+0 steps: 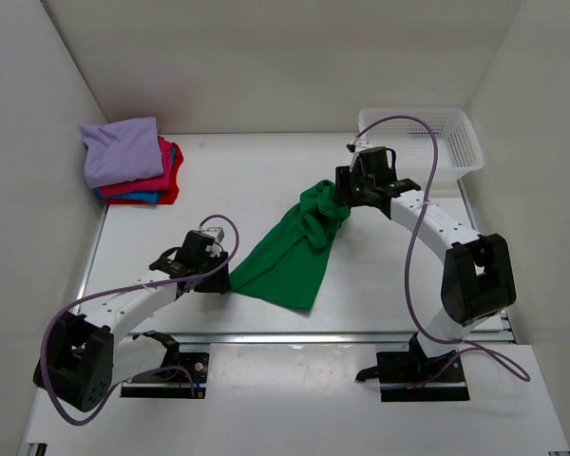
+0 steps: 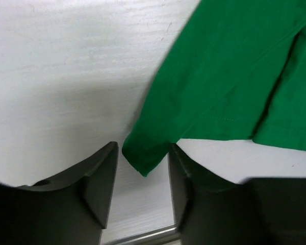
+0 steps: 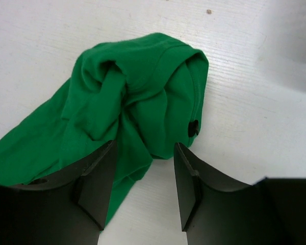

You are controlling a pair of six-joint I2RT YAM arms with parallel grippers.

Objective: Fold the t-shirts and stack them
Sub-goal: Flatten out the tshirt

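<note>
A bright green t-shirt (image 1: 294, 247) lies crumpled in the middle of the table, bunched at its far end and spread flat toward the near left. My left gripper (image 1: 217, 277) is open at the shirt's near-left corner; in the left wrist view that corner (image 2: 143, 153) lies between the open fingers. My right gripper (image 1: 347, 198) is open over the bunched far end; in the right wrist view the crumpled shirt (image 3: 137, 97) lies just ahead of the fingers. A stack of folded t-shirts (image 1: 131, 161), lavender on top of pink-red and blue, sits at the far left.
A white plastic mesh basket (image 1: 426, 139) stands at the far right corner. White walls close in the table on three sides. A metal rail (image 1: 313, 336) runs along the table's near edge.
</note>
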